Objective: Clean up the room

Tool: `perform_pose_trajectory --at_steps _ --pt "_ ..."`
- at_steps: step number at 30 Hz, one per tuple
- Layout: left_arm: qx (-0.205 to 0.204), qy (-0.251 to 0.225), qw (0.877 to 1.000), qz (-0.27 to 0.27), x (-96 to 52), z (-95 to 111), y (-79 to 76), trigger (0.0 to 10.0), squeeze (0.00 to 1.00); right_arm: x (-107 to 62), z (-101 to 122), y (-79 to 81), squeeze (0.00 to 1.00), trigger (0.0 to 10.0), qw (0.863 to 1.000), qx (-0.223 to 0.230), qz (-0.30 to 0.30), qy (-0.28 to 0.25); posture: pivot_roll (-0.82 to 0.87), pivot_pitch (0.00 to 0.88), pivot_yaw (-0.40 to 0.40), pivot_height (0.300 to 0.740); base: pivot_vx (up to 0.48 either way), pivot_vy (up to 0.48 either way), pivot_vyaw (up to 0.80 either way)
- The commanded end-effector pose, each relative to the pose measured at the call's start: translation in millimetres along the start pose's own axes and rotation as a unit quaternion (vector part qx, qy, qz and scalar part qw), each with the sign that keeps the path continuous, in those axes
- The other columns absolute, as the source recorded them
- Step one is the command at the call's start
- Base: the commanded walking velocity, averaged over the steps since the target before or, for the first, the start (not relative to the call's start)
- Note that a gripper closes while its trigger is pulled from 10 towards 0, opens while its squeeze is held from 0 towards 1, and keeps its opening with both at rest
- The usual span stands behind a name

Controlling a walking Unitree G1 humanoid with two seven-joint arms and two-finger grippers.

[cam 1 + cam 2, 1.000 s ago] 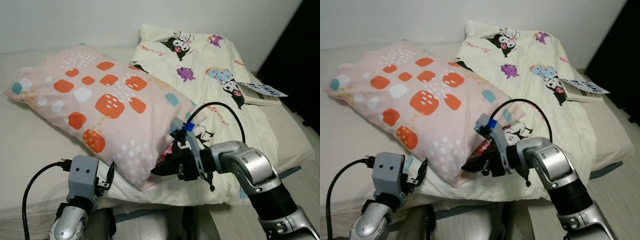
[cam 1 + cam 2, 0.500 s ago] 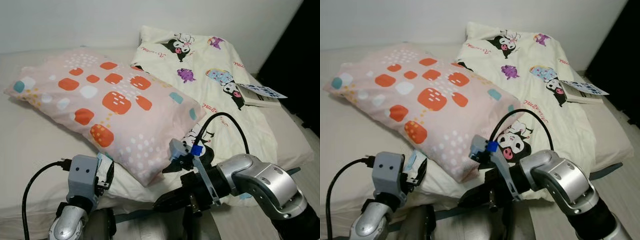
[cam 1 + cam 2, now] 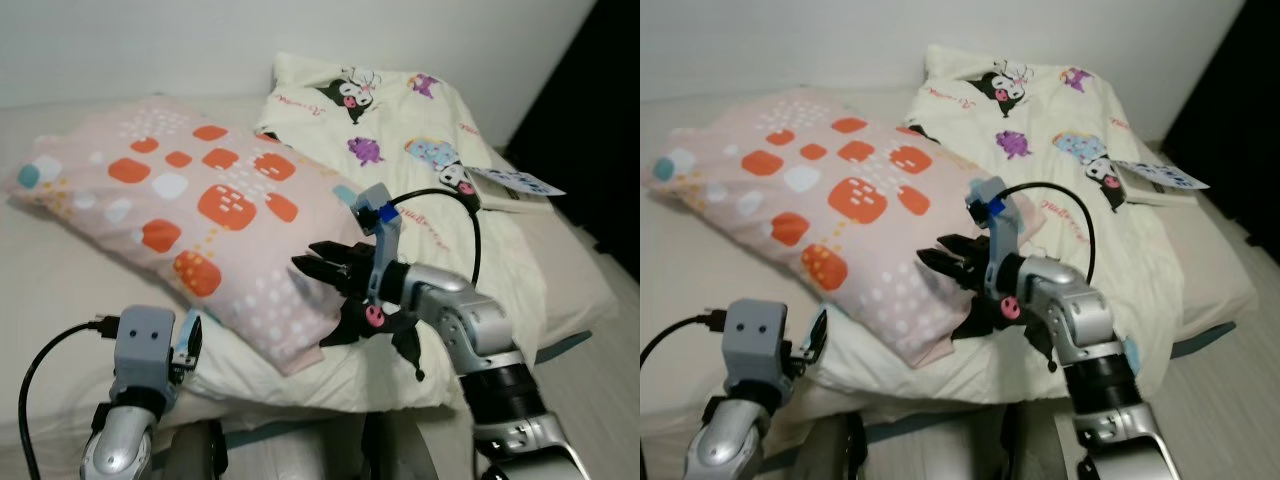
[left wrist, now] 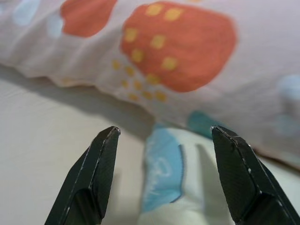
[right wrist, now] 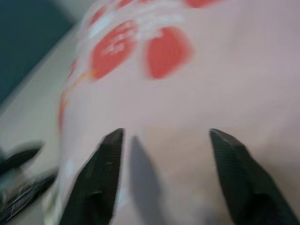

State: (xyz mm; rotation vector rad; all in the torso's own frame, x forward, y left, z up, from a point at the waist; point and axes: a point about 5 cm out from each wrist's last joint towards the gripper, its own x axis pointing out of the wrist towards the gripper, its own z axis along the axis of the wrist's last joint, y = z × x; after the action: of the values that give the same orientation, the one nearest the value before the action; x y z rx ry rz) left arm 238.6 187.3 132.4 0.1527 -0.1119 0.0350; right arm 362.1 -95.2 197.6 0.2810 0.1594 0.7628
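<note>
Eye views: a pink pillow point(image 3: 200, 215) with orange patches lies on the bed point(image 3: 60, 290), its near corner overlapping a cartoon-print quilt point(image 3: 440, 170). The right pincer point(image 3: 318, 270) hovers released over that corner. The left pincer point(image 3: 190, 345) sits low at the bed edge.

Left wrist: fingers point(image 4: 96, 173) spread apart, facing the pillow's near side edge.

Right wrist: fingers point(image 5: 98, 173) spread above the blurred pillow.

The pillow point(image 3: 210, 210) hides part of the quilt point(image 3: 440, 170); the right wrist view is blurred.
</note>
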Motion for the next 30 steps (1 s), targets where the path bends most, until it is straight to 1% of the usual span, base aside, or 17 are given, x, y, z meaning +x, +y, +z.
perform_pose_trajectory --at_steps 1,2,3,5,7,9,10,12,13,14,17,18,19,20,21,26,30 --pt "-0.005 -0.002 1.000 -0.010 -4.3 0.7 -1.9 10.0 0.00 -1.5 -8.8 -9.5 1.00 10.0 0.999 0.036 -0.029 -0.005 0.07 0.250 -0.073 0.581 0.000 0.000 0.00" --pt "-0.004 -0.010 1.000 -0.017 -5.1 3.1 -3.8 10.0 0.00 0.0 -14.1 -15.3 1.00 10.0 0.996 0.069 -0.049 -0.016 0.07 0.250 -0.073 0.581 0.000 0.000 0.00" --pt "-0.004 -0.010 1.000 -0.017 -5.1 3.1 -3.8 10.0 0.00 0.0 -14.1 -15.3 1.00 10.0 0.996 0.069 -0.049 -0.016 0.07 0.250 -0.073 0.581 0.000 0.000 0.00" --pt "-0.007 -0.019 0.999 -0.037 -6.8 6.9 -9.1 10.0 0.00 0.9 -22.1 -27.3 1.00 10.0 0.983 0.150 -0.088 -0.050 0.07 0.259 -0.074 0.581 0.000 0.000 0.00" --pt "-0.007 -0.019 0.999 -0.037 -6.8 6.9 -9.1 10.0 0.00 0.9 -22.1 -27.3 1.00 10.0 0.983 0.150 -0.088 -0.050 0.07 0.259 -0.074 0.581 0.000 0.000 0.00" --pt "-0.011 -0.024 0.998 -0.058 -9.1 9.9 -14.9 10.0 0.00 3.5 -29.0 -37.7 1.00 10.0 0.953 0.263 -0.111 -0.098 0.08 0.269 -0.076 0.581 0.000 0.000 0.00" --pt "-0.010 -0.027 0.998 -0.064 -10.3 11.5 -16.6 10.0 0.00 5.6 -33.1 -39.4 1.00 10.0 0.939 0.305 -0.113 -0.111 0.08 0.280 -0.074 0.581 0.000 0.000 0.00" --pt "-0.010 -0.027 0.998 -0.064 -10.3 11.5 -16.6 10.0 0.00 5.6 -33.1 -39.4 1.00 10.0 0.939 0.305 -0.113 -0.111 0.08 0.280 -0.074 0.581 0.000 0.000 0.00" --pt "-0.009 -0.029 0.997 -0.069 -11.1 12.8 -17.9 10.0 0.00 7.0 -36.8 -40.4 1.00 10.0 0.931 0.324 -0.119 -0.115 0.08 0.280 -0.074 0.581 0.000 0.000 0.00" --pt "-0.009 -0.029 0.997 -0.069 -11.1 12.8 -17.9 10.0 0.00 7.0 -36.8 -40.4 1.00 10.0 0.931 0.324 -0.119 -0.115 0.08 0.280 -0.074 0.581 0.000 0.000 0.00" --pt "-0.002 -0.038 0.995 -0.095 -11.3 18.2 -24.5 10.0 0.00 15.0 -48.1 -36.9 1.00 10.0 0.934 0.318 -0.138 -0.081 0.09 0.304 -0.067 0.581 0.000 0.000 0.00" --pt "-0.003 -0.040 0.994 -0.101 -11.1 19.9 -26.3 10.0 0.00 17.6 -51.6 -36.0 1.00 10.0 0.938 0.306 -0.150 -0.067 0.09 0.304 -0.067 0.581 0.000 0.000 0.00" --pt "-0.003 -0.043 0.994 -0.104 -10.5 21.5 -27.2 10.0 0.00 19.9 -53.5 -34.8 0.56 10.0 0.939 0.303 -0.153 -0.059 0.10 0.310 -0.068 0.581 0.000 0.000 0.00" --pt "-0.003 -0.044 0.994 -0.104 -10.1 22.6 -27.1 10.0 0.00 21.3 -54.1 -34.2 0.33 10.0 0.939 0.303 -0.156 -0.057 0.11 0.320 -0.071 0.581 0.000 0.000 0.00" --pt "-0.005 -0.045 0.993 -0.105 -10.0 23.6 -27.3 10.0 0.00 22.2 -55.1 -34.1 0.00 10.0 0.938 0.303 -0.160 -0.054 0.11 0.320 -0.071 0.581 0.000 0.000 0.00" --pt "-0.006 -0.050 0.993 -0.111 -11.0 27.4 -27.7 10.0 0.00 25.8 -55.6 -32.8 0.00 10.0 0.935 0.308 -0.169 -0.047 0.12 0.327 -0.076 0.581 0.000 0.000 0.00" --pt "-0.028 -0.062 0.990 -0.125 -13.6 34.2 -30.4 10.0 0.00 30.8 -54.3 -28.7 0.00 10.0 0.937 0.306 -0.165 -0.038 0.12 0.330 -0.082 0.581 0.000 0.000 0.00"
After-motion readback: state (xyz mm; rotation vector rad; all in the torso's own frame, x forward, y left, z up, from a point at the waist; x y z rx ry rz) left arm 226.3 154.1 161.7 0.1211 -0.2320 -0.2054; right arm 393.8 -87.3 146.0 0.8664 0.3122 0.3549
